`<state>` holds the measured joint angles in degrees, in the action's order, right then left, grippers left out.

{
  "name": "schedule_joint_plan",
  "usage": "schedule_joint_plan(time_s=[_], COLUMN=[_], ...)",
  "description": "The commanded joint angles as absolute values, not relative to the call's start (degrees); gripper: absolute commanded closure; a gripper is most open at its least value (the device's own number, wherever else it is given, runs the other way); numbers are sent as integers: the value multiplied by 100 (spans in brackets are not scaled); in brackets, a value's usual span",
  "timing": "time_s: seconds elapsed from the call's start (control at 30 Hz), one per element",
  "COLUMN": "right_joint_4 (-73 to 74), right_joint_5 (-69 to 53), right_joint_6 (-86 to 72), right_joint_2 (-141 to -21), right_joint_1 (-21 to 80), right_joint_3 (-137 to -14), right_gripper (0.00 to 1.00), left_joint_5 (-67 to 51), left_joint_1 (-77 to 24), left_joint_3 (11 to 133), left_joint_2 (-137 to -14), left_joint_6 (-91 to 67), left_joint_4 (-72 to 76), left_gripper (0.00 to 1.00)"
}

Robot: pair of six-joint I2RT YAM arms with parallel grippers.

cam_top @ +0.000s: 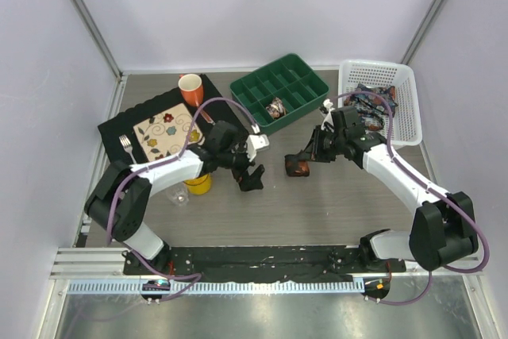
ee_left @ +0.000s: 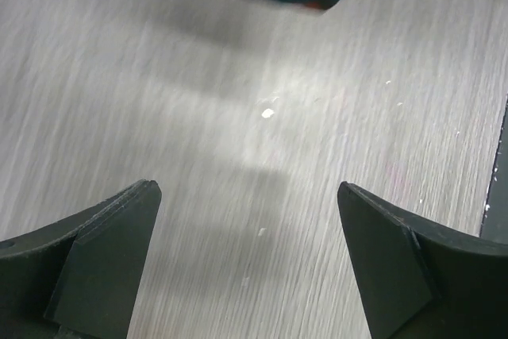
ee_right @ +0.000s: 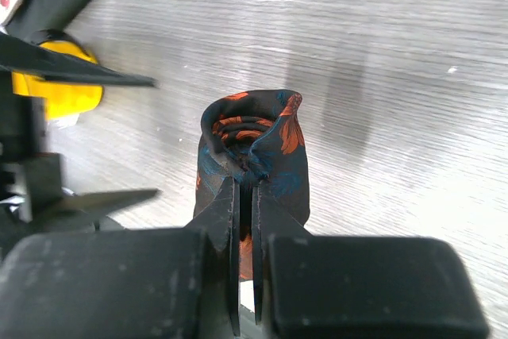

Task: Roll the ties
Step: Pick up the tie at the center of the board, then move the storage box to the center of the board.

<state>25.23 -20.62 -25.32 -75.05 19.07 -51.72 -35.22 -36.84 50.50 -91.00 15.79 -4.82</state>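
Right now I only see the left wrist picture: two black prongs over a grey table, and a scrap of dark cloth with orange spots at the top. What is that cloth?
Observer: A rolled tie. The right arm has its jaws shut on the roll's edge.
Operator: Are any others finished?
Observer: One coil sits in a compartment of a green tray at the far side of the table.
Operator: And are there more to do?
Observer: A white basket to the right of the tray holds dark printed cloth, likely ties. I cannot count them.
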Motion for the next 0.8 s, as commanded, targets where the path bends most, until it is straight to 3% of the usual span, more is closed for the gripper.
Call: schedule_joint_plan(time_s=[0.0, 0.13, 0.23, 0.27, 0.4, 0.77], right_joint_4=[2812, 2979, 3041, 3067, 3225, 3436], right_joint_5=[-1600, -1398, -1284, -1266, -1152, -1002], right_joint_6=[-2338, -2268, -2259, -2250, -2224, -2206], right_joint_2=[-7444, -7550, -7620, -7664, -7725, -7822], right_joint_1=[1890, 1890, 1890, 1890, 1890, 1890], right_joint_3=[-5695, -6020, -6196, -6257, -6556, -7057], right_gripper=[99, 99, 99, 99, 99, 99], left_joint_5=[-3454, -2760, -2751, -2707, -2462, -1802], left_joint_1=[-3157, -2892, -2664, -2567, -2487, -2461], left_joint_3=[5711, 6914, 8432, 8664, 9631, 10757], left_joint_2=[-8824, -9358, -10158, -10508, -11309, -12480], left_joint_6=[1433, 1520, 1617, 1565, 1871, 2803], left_joint_4=[-1029, -1255, -1810, -1863, -2188, -2206], left_gripper=[0, 1, 14, 23, 37, 41])
